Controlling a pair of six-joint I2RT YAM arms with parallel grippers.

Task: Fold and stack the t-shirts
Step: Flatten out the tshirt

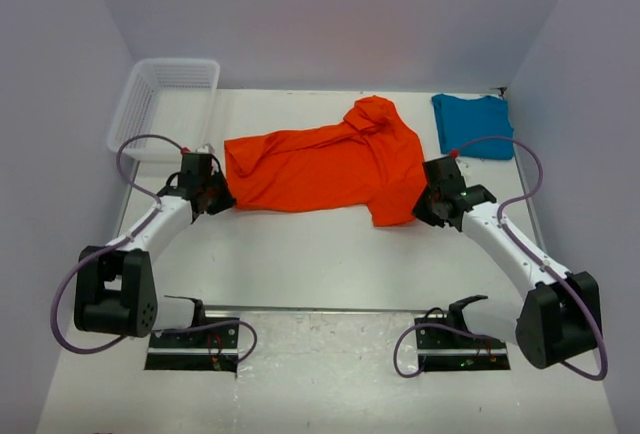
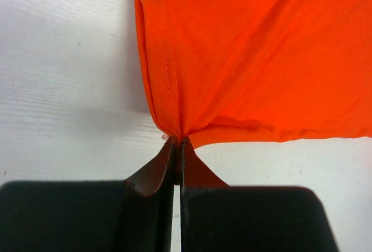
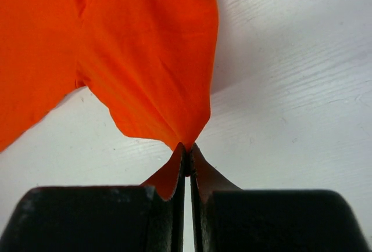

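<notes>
Bases at near edge, left arm [image 1: 150,229] and right arm [image 1: 505,239] slanting forward and inward, low over table [image 1: 320,254]. Left gripper [image 2: 177,141] pinched tight on near-left hem corner of orange-red t-shirt [image 1: 320,169]; right gripper [image 3: 187,146] clamped on its near-right edge. Cloth spread sideways between them, bunched toward far right. Beyond, teal t-shirt [image 1: 472,124] flat at far right, white basket [image 1: 165,104] at far left.

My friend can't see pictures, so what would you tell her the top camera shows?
Two robot arms hold an orange-red t-shirt spread across a white table, the left gripper pinching its left corner and the right gripper its right end. A teal-blue t-shirt lies at the back right, and a white mesh basket sits at the back left.
</notes>
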